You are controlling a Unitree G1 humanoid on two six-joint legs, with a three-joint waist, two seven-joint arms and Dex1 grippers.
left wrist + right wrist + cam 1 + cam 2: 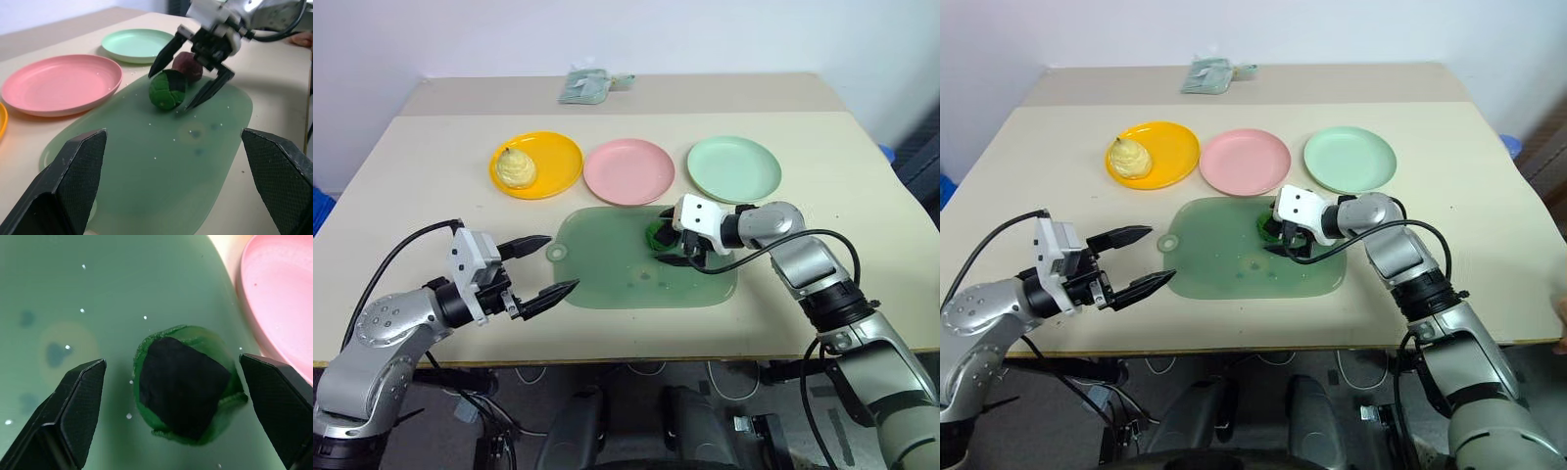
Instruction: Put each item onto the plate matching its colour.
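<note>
Right gripper jaws wide, straddling dark green item on green mat — no grip. Left gripper wide, empty, off mat's left edge.

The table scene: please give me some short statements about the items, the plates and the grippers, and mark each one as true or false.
1. The pale yellow item lies on the orange-yellow plate. True.
2. The dark green item lies on the mint green plate. False: it lies on the green mat.
3. The right gripper is open, with one finger on each side of the dark green item. True.
4. The pink plate holds the maroon item. False: that plate is bare; the maroon item is on the mat, behind the green one.
5. The left gripper holds an item. False: it is open and holds nothing.
</note>
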